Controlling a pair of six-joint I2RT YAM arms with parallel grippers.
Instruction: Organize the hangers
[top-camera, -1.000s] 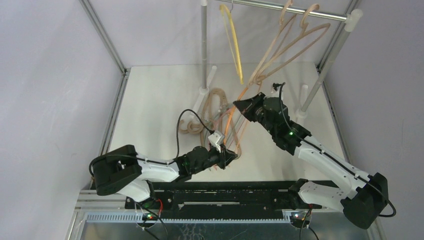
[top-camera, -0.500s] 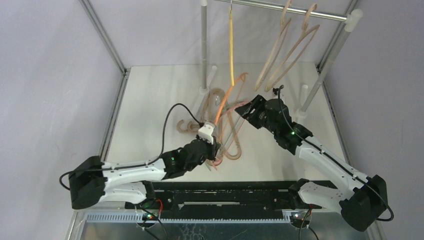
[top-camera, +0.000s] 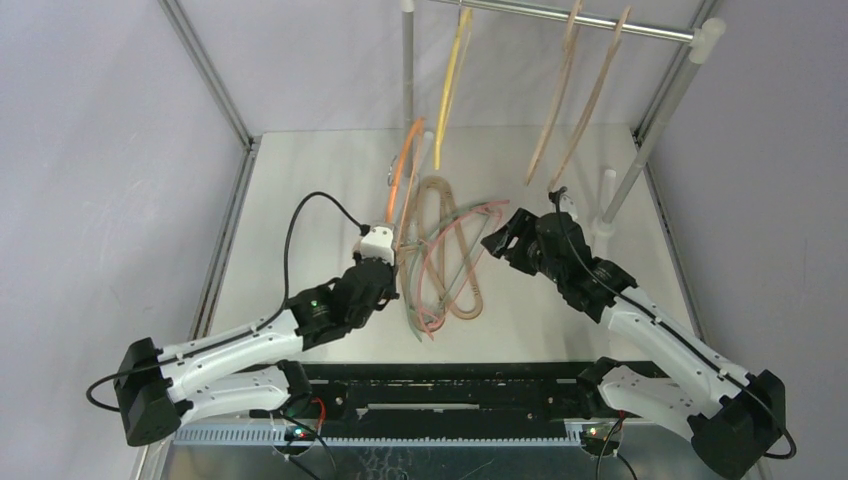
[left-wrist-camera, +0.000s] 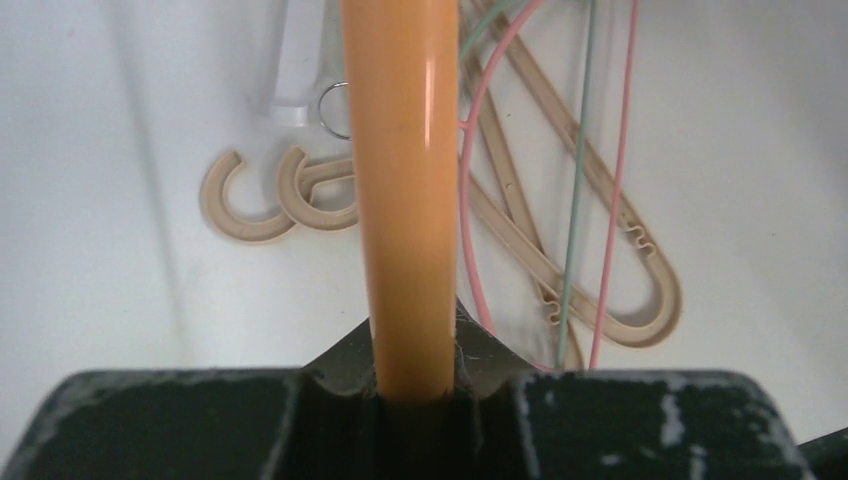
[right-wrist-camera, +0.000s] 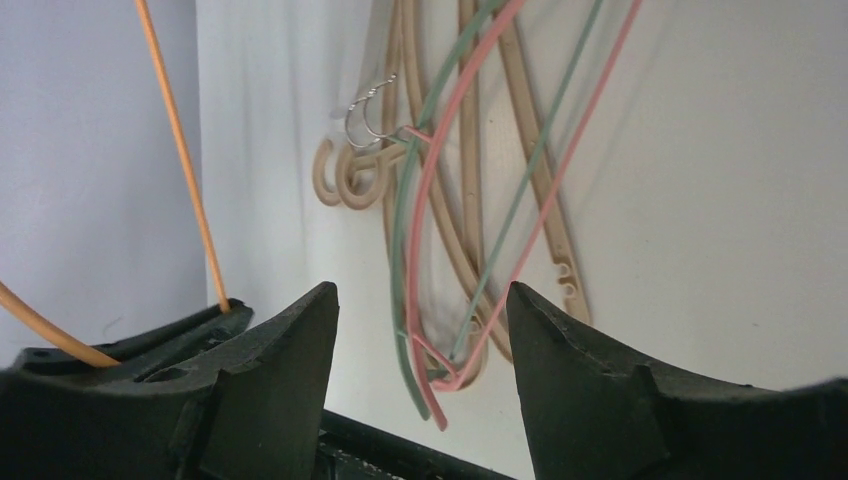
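I've got L gripper (left-wrist-camera: 410, 392) clenched on orange hanger (left-wrist-camera: 400, 200), raised off table (top-camera: 300, 200). R gripper (right-wrist-camera: 420, 300) released, empty, just beside hanger pile (left-wrist-camera: 520, 248): beige, pink, green, flat betw. arms. Yellow hanger (top-camera: 452, 80) + beige pair (top-camera: 556, 90) hang on rail (top-camera: 640, 30). Rack post (top-camera: 407, 90) stands close behind the orange one.

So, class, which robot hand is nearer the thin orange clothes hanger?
Left. The left hand is clamped around the thin orange hanger; the right hand stands open, apart, off to its right.

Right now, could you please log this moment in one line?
left tool: shut on orange hanger; right tool: open, empty; rail: yellow hanger, two beige hangers
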